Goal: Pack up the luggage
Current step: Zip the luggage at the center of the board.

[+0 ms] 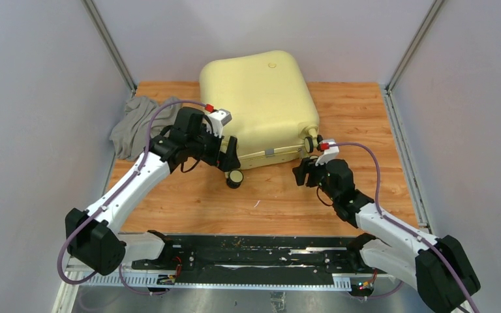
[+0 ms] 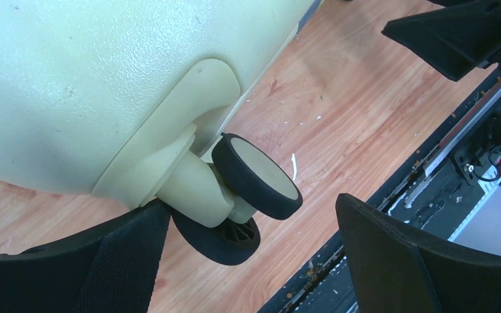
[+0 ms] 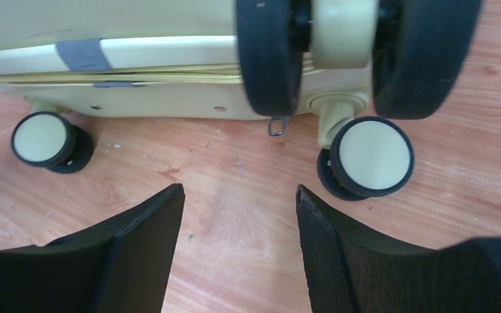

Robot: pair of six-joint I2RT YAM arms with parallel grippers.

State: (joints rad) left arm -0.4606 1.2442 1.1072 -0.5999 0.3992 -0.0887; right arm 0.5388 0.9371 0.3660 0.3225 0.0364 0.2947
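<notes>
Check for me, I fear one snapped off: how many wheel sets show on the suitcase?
4 on the suitcase: lower left wheels, lower right wheels, upper right wheels, upper left wheels.

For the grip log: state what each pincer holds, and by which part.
Nothing is held. The left pincer stands open beside a suitcase wheel; the right pincer is open over the table.

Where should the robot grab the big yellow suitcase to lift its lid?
Probably the lid's thin lip, coming from the robot's near side, between the wheels. The luggage lies flat and shut. Its rounded top looks too broad for the jaws, but that edge faces both arms.
</notes>
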